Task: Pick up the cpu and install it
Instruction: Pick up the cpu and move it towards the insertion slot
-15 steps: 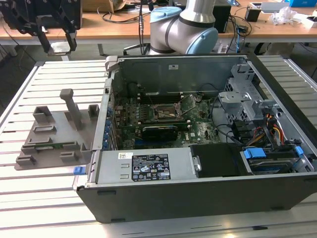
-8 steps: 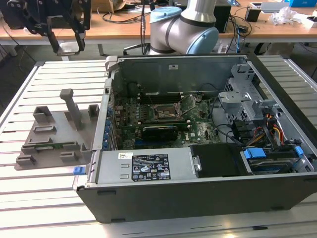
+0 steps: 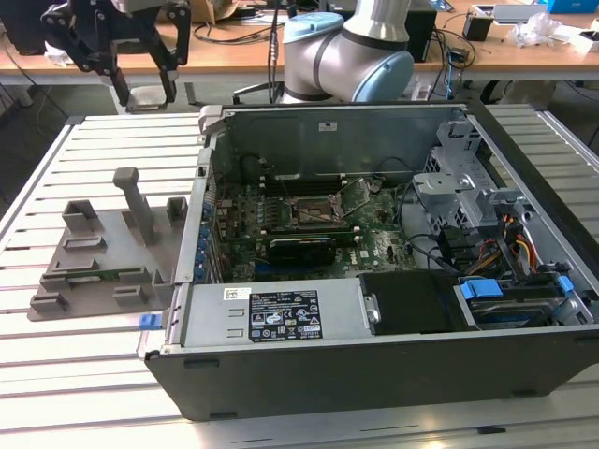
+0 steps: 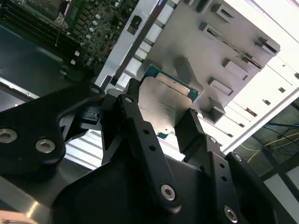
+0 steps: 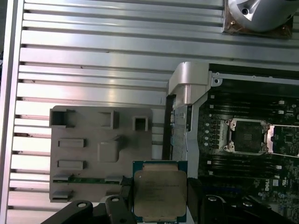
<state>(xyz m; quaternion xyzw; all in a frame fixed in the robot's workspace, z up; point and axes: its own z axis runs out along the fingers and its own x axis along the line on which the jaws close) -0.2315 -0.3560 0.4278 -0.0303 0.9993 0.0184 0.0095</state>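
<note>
The cpu (image 5: 160, 191), a flat square chip with a dull silver top and a thin green rim, is gripped edge to edge by my gripper (image 5: 159, 187), which is shut on it. The second wrist view shows the cpu (image 4: 164, 103) between the two black fingers (image 4: 133, 112). In the exterior view my gripper (image 3: 143, 86) hangs high at the upper left, above the far side of the grey fixture plate (image 3: 94, 257). The open socket frame (image 3: 310, 211) sits on the motherboard inside the case, to the exterior view's right of the gripper. It also shows in the first wrist view, socket frame (image 5: 246, 136).
The open computer case (image 3: 374, 374) lies on the slatted metal table (image 3: 112, 140), its tall walls surrounding the motherboard. The fixture plate (image 5: 100, 149) carries upright posts (image 3: 138, 201). Drive cages and cables (image 3: 487, 234) fill the case's right side. The arm's base (image 3: 346, 56) stands behind the case.
</note>
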